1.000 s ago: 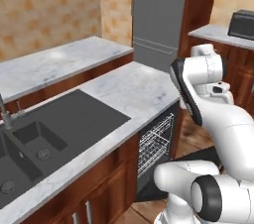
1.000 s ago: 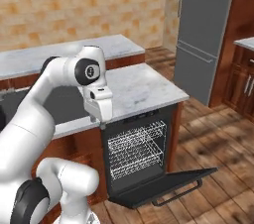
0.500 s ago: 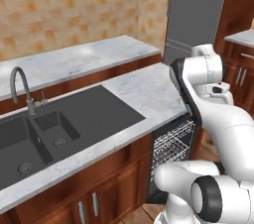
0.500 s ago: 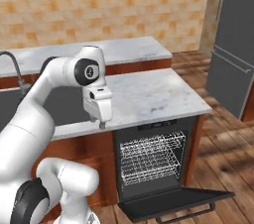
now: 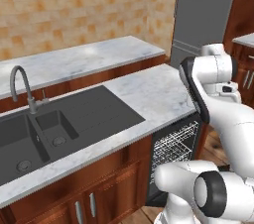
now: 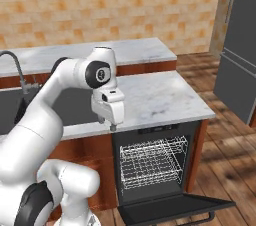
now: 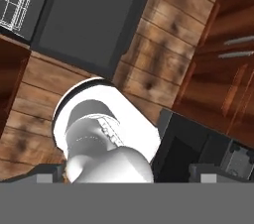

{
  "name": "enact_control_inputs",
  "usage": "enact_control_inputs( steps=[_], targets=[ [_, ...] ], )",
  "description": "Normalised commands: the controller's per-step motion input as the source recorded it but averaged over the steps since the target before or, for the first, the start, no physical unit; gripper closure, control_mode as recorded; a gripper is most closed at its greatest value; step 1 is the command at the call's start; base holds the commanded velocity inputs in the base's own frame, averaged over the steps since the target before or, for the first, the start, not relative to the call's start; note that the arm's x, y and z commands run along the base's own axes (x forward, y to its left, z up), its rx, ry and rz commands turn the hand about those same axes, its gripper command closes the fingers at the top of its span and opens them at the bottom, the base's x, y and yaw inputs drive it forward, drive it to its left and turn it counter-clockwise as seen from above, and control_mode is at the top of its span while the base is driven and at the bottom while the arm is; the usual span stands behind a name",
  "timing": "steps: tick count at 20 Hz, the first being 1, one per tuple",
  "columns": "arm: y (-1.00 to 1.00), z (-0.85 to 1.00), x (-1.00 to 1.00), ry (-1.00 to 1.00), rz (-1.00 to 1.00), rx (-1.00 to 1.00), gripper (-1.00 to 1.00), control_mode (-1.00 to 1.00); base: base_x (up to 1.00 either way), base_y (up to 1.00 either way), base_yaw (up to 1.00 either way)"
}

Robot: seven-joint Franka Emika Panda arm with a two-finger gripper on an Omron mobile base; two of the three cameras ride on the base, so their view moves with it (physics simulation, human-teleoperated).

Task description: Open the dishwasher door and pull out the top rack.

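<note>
Both base views have swung toward the sink side since a second ago, so the base has driven and the cameras with it; the arm's pose over the table looks unchanged.

The dishwasher door (image 6: 175, 209) lies folded down flat at about 5 o'clock in the right base view, its bar handle at the far edge, so the first half of the task looks done. The top rack (image 6: 152, 153) sits fully inside the black cavity, its white wires behind the opening's frame, so pulling it out is still left. In the hand view the door (image 7: 92, 15) shows as a dark slab over the wooden floor (image 7: 163, 54).

The claw (image 6: 113, 127) hangs just above the marble table (image 6: 160, 95) edge, at about 10 o'clock from the rack and apart from it, holding nothing; whether its tips are spread or closed I cannot tell.
</note>
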Motion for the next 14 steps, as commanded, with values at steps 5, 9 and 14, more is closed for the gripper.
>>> enact_control_inputs(
  steps=[5, 9, 14],
  targets=[
    [-0.71, -0.1, 0.0, -0.14, 0.08, 0.17, -1.0, -1.0, 0.0, 0.0, 0.0],
    [-0.42, -0.23, 0.01, -0.18, 0.08, 0.25, -1.0, -1.0, 0.0, 0.0, 0.0],
    [-0.21, -0.34, 0.16, -0.21, 0.08, 0.29, -1.0, -1.0, 0.0, 0.0, 0.0]
  ],
)
